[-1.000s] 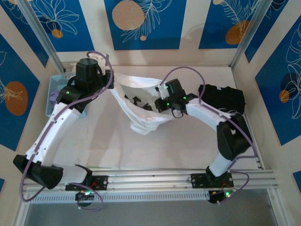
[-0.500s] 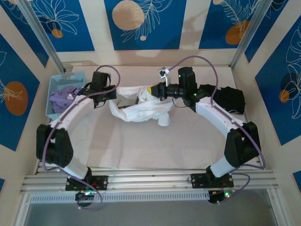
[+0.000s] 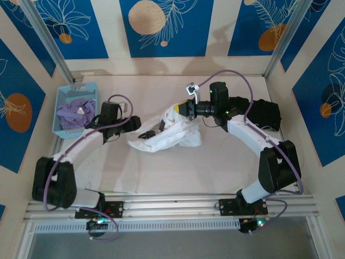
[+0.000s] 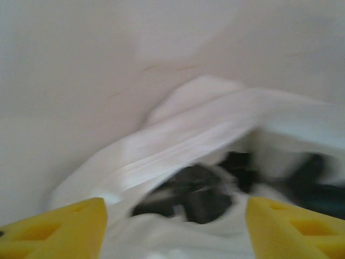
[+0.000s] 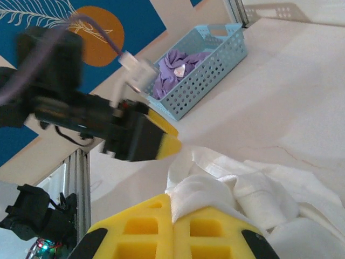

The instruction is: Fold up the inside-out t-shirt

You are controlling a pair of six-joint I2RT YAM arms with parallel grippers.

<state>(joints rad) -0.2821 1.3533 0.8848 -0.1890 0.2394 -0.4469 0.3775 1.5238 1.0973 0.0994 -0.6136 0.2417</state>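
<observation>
Shirt (image 3: 167, 135) lies bunched on the desk (image 3: 215, 167), not flat yet. Right fingers (image 5: 151, 226) pinch its edge; left fingers (image 4: 64, 226) are spread. Next, left should grab a corner, then pull flat.

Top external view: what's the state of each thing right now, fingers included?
left gripper, fingers open, pointed at the white t-shirt.
right gripper, fingers shut on the white t-shirt's fabric.
white t-shirt, crumpled on the table, not yet folded.
blue basket, upright, holding the lavender garment.
black garment, bunched at the table's right side.
</observation>
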